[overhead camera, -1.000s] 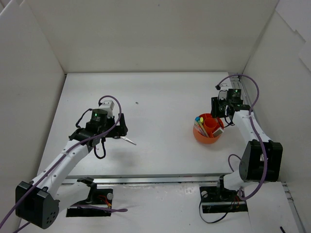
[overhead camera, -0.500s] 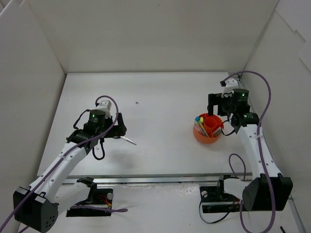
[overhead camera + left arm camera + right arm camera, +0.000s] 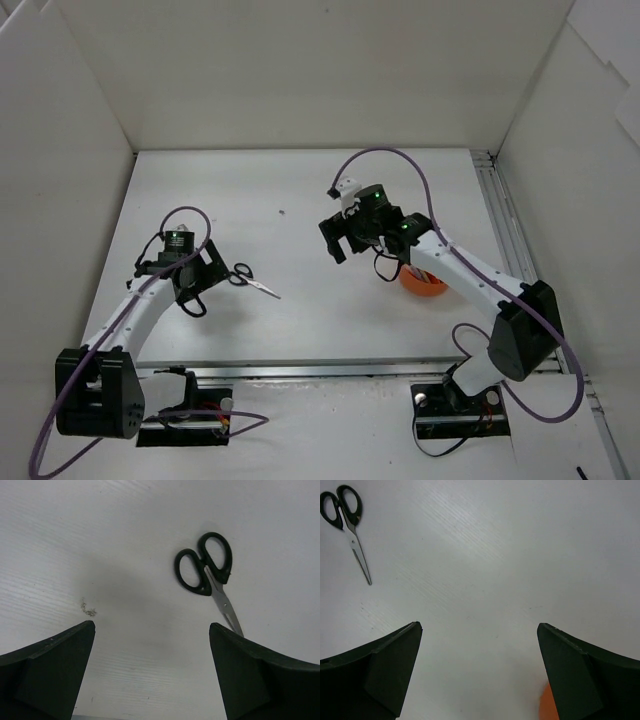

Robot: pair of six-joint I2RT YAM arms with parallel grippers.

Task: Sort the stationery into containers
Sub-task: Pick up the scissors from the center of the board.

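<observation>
The black-handled scissors point(image 3: 252, 281) lie flat on the white tabletop point(image 3: 300, 190), blades closed. The finger loops are turned toward the left arm and the tip points mostly to the right. They are the only loose piece of stationery in sight and nothing touches them.

The orange pot point(image 3: 427, 285) stands well apart from them on the right side. The right arm crosses over it and hides most of it, so its contents cannot be made out. In the right wrist view only a sliver of orange point(image 3: 547, 707) shows at the bottom edge.

The left pincer point(image 3: 218, 268) sits just beside the loops, low over the tabletop. Its wrist view shows the scissors point(image 3: 210, 575) ahead and to the right of its line, not between the fingers. It looks placed to reach for the handles, though it would first need to shift sideways to centre on them. The left pincer point(image 3: 151, 630) has its fingers spread wide and holds nothing.

The right pincer point(image 3: 336, 240) hangs over bare tabletop between the scissors and the pot, facing the scissors point(image 3: 347, 525), which appear in the far corner of its view. The right pincer point(image 3: 479, 627) is likewise wide apart and empty. With the pot on its side, it seems better placed to do the depositing.
</observation>
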